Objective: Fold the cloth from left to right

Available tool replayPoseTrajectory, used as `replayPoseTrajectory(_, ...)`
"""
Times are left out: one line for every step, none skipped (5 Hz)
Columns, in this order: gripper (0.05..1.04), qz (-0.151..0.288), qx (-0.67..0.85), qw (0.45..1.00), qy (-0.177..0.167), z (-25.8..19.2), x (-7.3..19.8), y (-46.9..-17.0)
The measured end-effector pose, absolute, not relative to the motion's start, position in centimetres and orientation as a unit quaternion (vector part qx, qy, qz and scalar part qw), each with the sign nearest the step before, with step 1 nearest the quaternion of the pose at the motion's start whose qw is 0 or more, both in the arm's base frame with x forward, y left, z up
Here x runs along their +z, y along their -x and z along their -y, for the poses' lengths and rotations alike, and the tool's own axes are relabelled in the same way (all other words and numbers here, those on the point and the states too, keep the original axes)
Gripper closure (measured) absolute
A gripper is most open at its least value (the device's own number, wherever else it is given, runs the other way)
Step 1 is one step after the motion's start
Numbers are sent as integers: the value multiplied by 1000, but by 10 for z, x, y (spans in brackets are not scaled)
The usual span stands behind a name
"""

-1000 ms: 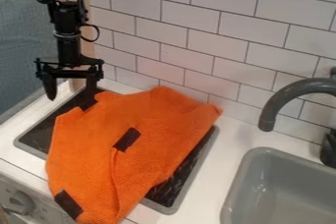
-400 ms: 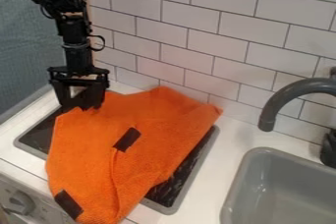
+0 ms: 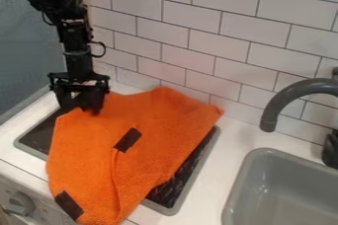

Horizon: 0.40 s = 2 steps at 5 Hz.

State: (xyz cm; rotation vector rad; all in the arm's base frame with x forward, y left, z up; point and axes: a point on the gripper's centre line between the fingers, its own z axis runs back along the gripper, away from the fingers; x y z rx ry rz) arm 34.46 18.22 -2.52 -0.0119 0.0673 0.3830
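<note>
Right now, as I hang over the far left of the work, the white surface (image 3: pixel 231 145) spreads out below me, with the pale tiled wall (image 3: pixel 191 24) rising behind it. Off to the left, a blue-grey panel (image 3: pixel 27 58) stands in the background; down at the front left, there's a control knob (image 3: pixel 22 203).

And the orange cloth (image 3: pixel 161 130) lies at a slant over the dark board (image 3: pixel 182 170), bearing one dark patch (image 3: pixel 128 140) near its middle and another dark patch low on its left side. A crease runs down from the middle one toward the near end.

Coming in from the upper left, my arm (image 3: pixel 78 54) drops almost upright, my claw (image 3: pixel 80 109) pointing down right at the cloth's far left corner. It's open, fingers apart, one to each side of that corner!

Now the edges: the board's grey rim shows on both sides of the cloth, and the near tip reaches past it toward the viewer. To the right, a strip of white surface separates the board from the grey sink (image 3: pixel 246 161), with the dark faucet (image 3: pixel 282 102) arching in from the right edge.
</note>
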Motion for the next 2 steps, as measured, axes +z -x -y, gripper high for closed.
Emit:
replayPoseTrajectory(590, -32, 197, 980, -2, -185, -25, -345)
replayPoseTrajectory(812, -35, 197, 980, -3, -183, -27, -345)
